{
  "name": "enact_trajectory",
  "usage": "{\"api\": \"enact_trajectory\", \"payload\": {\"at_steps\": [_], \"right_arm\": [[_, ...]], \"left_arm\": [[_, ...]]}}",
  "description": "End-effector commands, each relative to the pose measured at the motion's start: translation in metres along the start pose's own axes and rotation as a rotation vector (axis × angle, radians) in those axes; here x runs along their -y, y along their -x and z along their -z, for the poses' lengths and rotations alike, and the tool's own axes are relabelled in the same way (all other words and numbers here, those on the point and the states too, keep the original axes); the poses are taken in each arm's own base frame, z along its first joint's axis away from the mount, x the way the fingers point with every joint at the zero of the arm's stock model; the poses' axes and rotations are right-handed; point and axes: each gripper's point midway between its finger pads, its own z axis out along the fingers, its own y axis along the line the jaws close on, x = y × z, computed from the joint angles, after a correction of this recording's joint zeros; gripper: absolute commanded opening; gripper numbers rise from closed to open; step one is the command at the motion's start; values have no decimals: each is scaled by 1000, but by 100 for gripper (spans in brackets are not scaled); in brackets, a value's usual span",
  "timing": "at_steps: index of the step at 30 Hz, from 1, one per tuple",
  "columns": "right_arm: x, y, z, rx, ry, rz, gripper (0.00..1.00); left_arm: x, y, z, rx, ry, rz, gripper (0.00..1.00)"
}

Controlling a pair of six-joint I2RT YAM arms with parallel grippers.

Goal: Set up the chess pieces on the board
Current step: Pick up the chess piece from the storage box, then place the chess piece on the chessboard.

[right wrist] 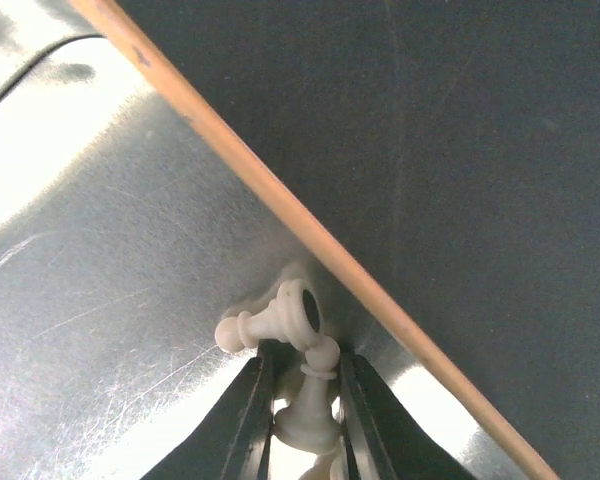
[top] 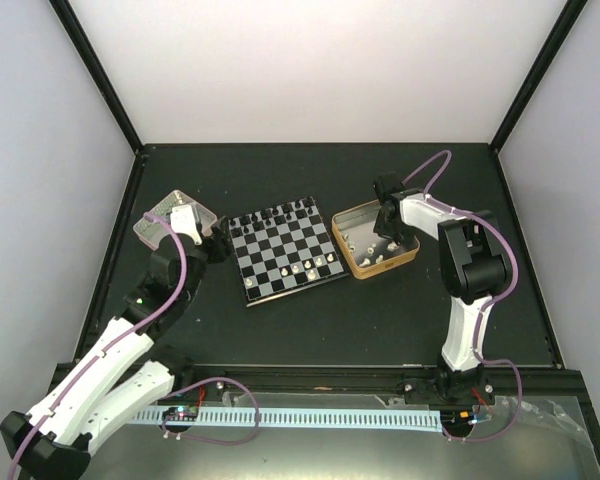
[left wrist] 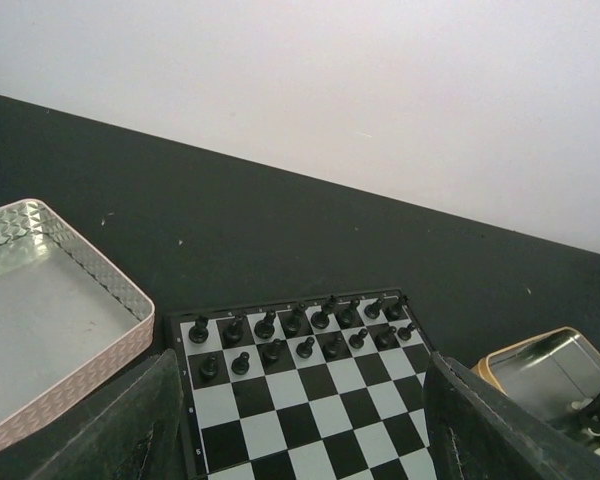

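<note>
The board (top: 283, 252) lies mid-table. Black chess pieces (left wrist: 300, 332) fill its two far rows, and several white ones (top: 311, 266) stand near its front right corner. More white pieces lie in the gold-rimmed tin (top: 404, 262). My right gripper (right wrist: 302, 368) is down in that tin (right wrist: 310, 240), shut on an upright white pawn (right wrist: 308, 412). A second white pawn (right wrist: 272, 320) lies on its side just beyond the fingertips, touching the first. My left gripper (left wrist: 310, 440) is open and empty, hovering over the board's left edge (top: 218, 245).
A silver-pink square tin (left wrist: 40, 320) sits left of the board, by the left wrist (top: 170, 215). Black frame posts and white walls ring the black table. A cable tray runs along the near edge (top: 310, 415).
</note>
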Motion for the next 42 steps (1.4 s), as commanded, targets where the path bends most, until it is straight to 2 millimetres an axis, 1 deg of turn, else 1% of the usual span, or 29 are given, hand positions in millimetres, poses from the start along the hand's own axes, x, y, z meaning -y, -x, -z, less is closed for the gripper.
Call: {"api": "enact_trajectory", "payload": {"at_steps": [1, 3, 6, 9, 11, 16, 18, 20, 23, 24, 25, 27, 32, 34, 36, 39, 42], "right_arm": [[4, -9, -2, -30, 1, -16, 15], [3, -8, 0, -26, 11, -14, 10], [1, -3, 7, -4, 29, -10, 9], [-3, 5, 22, 33, 72, -2, 9], [-8, 12, 39, 71, 127, 3, 9], [-28, 21, 87, 160, 333, 46, 10], [-44, 22, 110, 199, 459, 100, 10], [-66, 18, 138, 239, 625, 185, 10], [-97, 1, 188, 295, 907, 345, 11], [-106, -8, 205, 301, 1007, 394, 11], [-114, -20, 226, 294, 1131, 450, 11], [-122, -36, 257, 315, 1281, 528, 11], [-124, -70, 316, 334, 1546, 688, 11], [-123, -81, 333, 328, 1612, 742, 11], [-121, -91, 344, 320, 1659, 792, 11], [-119, -103, 356, 311, 1699, 858, 11], [-119, -114, 363, 303, 1713, 919, 11]], "left_arm": [[4, 10, 0, 27, -16, 5, 67], [4, 10, 0, 27, -16, 4, 68], [5, 10, -1, 25, -19, 5, 68], [7, 9, -2, 19, -28, 6, 68], [9, 7, -3, 11, -40, 4, 68], [27, 3, -6, -22, -130, -4, 68], [38, 0, -8, -47, -182, -6, 69], [52, -1, -8, -74, -250, -6, 69], [78, -5, -8, -137, -369, 6, 70], [88, -6, -7, -164, -419, 18, 71], [98, -6, -6, -189, -467, 32, 71], [115, -13, -6, -260, -544, 74, 71], [150, -15, 4, -362, -746, 200, 72], [162, -13, 9, -388, -818, 238, 72], [173, -11, 14, -419, -893, 267, 72], [190, -8, 22, -472, -1009, 312, 72], [205, -5, 33, -531, -1131, 323, 73]]}}
